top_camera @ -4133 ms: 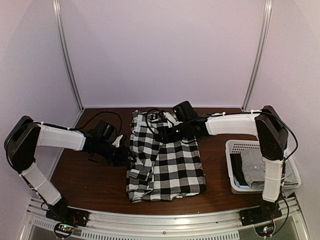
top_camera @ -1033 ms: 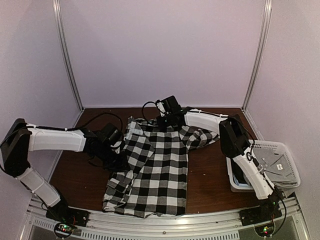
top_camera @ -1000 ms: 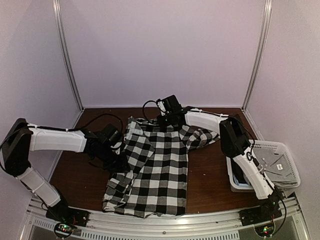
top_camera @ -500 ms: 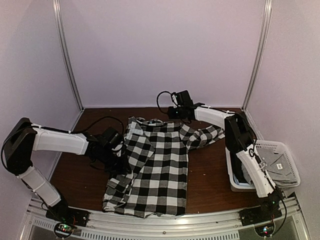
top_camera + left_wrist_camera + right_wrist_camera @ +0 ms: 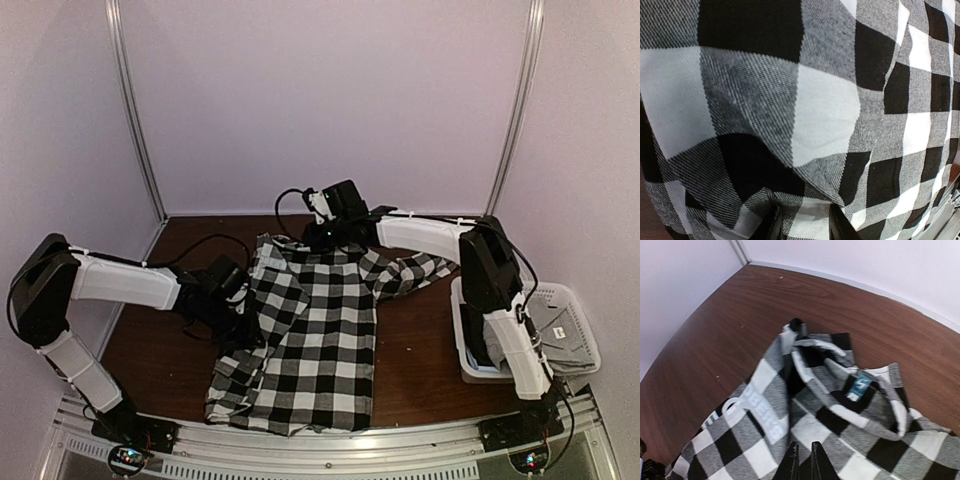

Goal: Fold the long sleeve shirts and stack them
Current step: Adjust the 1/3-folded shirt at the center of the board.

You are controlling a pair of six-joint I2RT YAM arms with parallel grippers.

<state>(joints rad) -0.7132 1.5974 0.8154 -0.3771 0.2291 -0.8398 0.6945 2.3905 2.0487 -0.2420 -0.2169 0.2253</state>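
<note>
basket (image 5: 462,350) lower right: grey shirt (image 5: 558,325) inside | checked shirt (image 5: 320,340) flat, frame centre | L gripper (image 5: 240,322) at its left edge, closure unclear | R gripper (image 5: 328,238) fingers slightly apart over collar; was further right 0.5 s ago

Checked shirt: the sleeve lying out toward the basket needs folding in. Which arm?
Right, likely. The right gripper sits at the collar of the checked shirt, beside that sleeve; the left gripper is across at the opposite edge, cloth between its fingers.
</note>
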